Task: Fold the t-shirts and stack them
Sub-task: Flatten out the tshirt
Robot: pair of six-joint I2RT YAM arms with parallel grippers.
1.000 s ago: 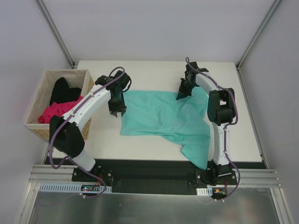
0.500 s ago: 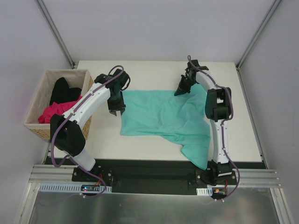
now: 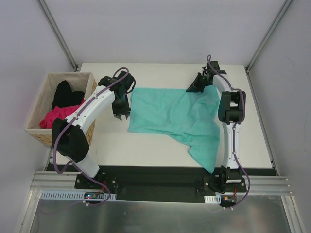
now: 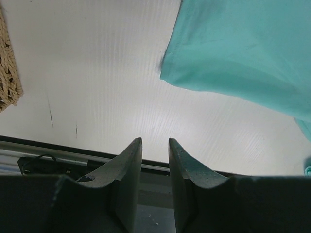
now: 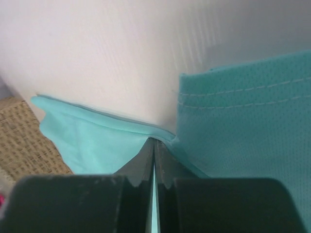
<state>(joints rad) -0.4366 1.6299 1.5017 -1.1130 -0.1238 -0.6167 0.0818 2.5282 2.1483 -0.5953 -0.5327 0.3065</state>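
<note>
We see a soft teal t-shirt lying wrinkly on the smooth white surface, right of the woven basket. Its long side runs sideways, away from the basket, and one end points to the near edge. The right pincer pinches its far edge tight. The left pincer, nearer the basket, is partly open and holds nothing. The basket holds a pink t-shirt and a black t-shirt.
</note>
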